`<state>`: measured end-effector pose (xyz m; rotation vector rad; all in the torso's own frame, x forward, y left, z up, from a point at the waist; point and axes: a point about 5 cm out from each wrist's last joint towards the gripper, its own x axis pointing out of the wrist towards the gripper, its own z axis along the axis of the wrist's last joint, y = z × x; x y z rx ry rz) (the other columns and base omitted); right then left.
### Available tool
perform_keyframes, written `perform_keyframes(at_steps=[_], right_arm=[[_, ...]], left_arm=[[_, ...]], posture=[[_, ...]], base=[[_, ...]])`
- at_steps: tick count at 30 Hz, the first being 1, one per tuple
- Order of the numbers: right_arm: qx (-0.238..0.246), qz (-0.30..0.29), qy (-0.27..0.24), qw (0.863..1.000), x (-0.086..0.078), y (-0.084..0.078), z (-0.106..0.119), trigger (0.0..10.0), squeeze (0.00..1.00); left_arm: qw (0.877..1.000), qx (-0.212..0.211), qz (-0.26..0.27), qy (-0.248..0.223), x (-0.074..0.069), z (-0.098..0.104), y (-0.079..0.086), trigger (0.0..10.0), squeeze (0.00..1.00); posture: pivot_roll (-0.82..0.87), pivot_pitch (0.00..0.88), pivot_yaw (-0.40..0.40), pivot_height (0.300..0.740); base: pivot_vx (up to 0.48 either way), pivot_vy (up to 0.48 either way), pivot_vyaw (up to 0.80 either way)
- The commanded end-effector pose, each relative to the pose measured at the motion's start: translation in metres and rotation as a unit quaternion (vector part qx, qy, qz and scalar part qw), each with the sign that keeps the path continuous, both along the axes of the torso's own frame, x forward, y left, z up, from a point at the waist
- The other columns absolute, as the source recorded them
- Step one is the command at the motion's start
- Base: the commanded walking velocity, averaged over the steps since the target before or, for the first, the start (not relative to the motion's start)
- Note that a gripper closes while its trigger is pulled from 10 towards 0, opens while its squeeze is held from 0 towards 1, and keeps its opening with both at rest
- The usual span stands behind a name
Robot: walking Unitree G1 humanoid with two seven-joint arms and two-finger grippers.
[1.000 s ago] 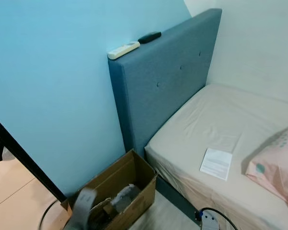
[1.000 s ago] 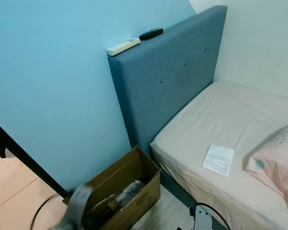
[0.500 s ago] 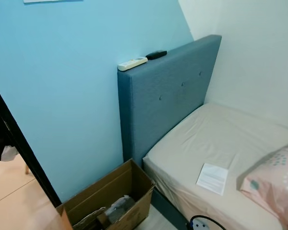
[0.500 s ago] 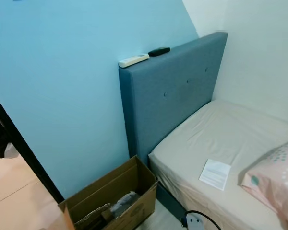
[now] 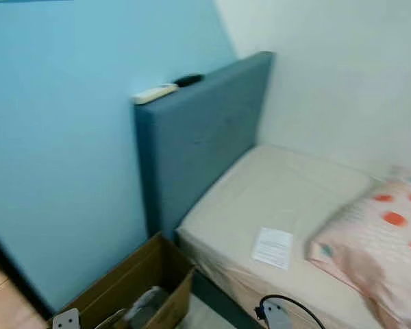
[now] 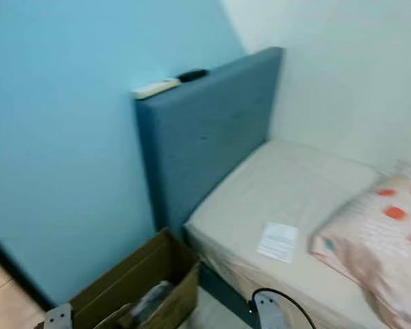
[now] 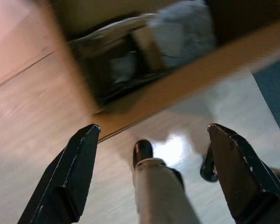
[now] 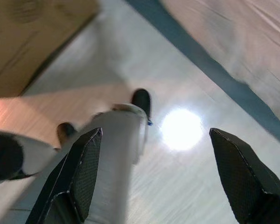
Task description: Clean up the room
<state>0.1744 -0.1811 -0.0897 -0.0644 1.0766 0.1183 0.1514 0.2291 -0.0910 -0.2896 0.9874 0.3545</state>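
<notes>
both arms low beside the cardboard box

now, both arms hang low, wrists pointed at the floor near the foot of the cardboard box (image 5: 133,291). the left gripper (image 7: 154,172) has its two black fingers (image 7: 72,175) spread wide apart with nothing between them; it looks down over the box's long side wall and at the robot's own leg (image 7: 158,193) on the pale floor (image 7: 28,116). the right gripper (image 8: 165,175) likewise has its fingers (image 8: 77,175) well apart and empty, held above the floor beside the box, with the bed's dark base rail (image 8: 200,60) just past it.

one box stands open on the floor, touching the blue wall (image 5: 61,151) and just beside the end of the headboard (image 5: 198,137); its long axis runs along that wall. inside it lie some blurred items, a grey wrapped lump (image 7: 182,30) among them, too smeared to count.

on top of the headboard, up from the box, lie two remotes end to end, both lengthwise along the headboard's edge: one white (image 5: 155,93), one black (image 5: 188,80).

on the mattress (image 5: 288,192), to the box's right, lies one sheet of paper (image 5: 272,247) flat near the near edge, and beside it one pink pillow (image 5: 373,250) with orange dots. a black cable (image 5: 291,305) loops at the bed's lower edge.
</notes>
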Motion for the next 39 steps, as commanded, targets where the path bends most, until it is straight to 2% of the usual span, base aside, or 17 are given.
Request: perform_keyframes(at_steps=[1,10,39], right_arm=[[-0.006,-0.002,0.012,1.0,-0.007,-0.002,-0.003,10.0,0.0],[-0.012,-0.006,0.034,0.999,-0.022,-0.004,-0.009,10.0,0.0],[-0.008,-0.011,0.035,0.999,-0.021,0.0,-0.009,10.0,0.0]], left_arm=[[1.0,-0.004,-0.011,0.004,0.001,-0.001,-0.006,10.0,0.0],[1.0,-0.009,-0.024,0.002,0.001,-0.001,-0.008,10.0,0.0],[0.999,0.0,-0.043,-0.003,0.007,0.001,-0.01,10.0,0.0]], posture=[[-0.04,0.0,-0.022,0.712],[-0.04,0.0,-0.008,0.712],[-0.04,0.0,0.004,0.712]], base=[[0.0,0.0,-0.73],[0.0,0.0,-0.73],[0.0,0.0,-0.73]])
